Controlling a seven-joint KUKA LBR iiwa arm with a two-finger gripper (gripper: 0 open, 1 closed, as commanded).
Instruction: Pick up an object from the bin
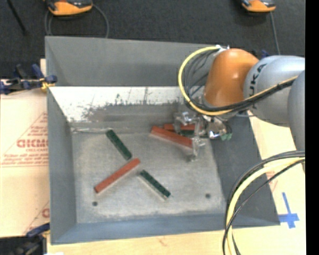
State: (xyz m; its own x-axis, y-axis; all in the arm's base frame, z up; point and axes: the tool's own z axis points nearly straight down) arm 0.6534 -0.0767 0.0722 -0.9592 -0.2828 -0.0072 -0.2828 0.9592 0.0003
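Down in the far right part of the grey metal bin [61, 169], below the arm's orange wrist cover [226, 81]: the fingers [195, 146], low over the bin floor. Right at the right-hand end of a flat red-orange bar [167, 134] lying aslant close to the back wall, left end nearer that wall. Touching that end or merely just beside it: cannot tell. How far open: cannot tell either, with no clear sight of the bar between them. Pressed along the upper edge of that bar, a narrow dark green strip [182, 141], partly hidden by the metal parts of the wrist.

Well apart, on the floor toward the left: a dark green flat bar [118, 144] lying diagonally. Near it, a second red-orange flat bar [117, 175] slanting the other way. Just beside the right end of that one, another dark green flat bar [154, 184], running toward the near right. All three clear of the arm.
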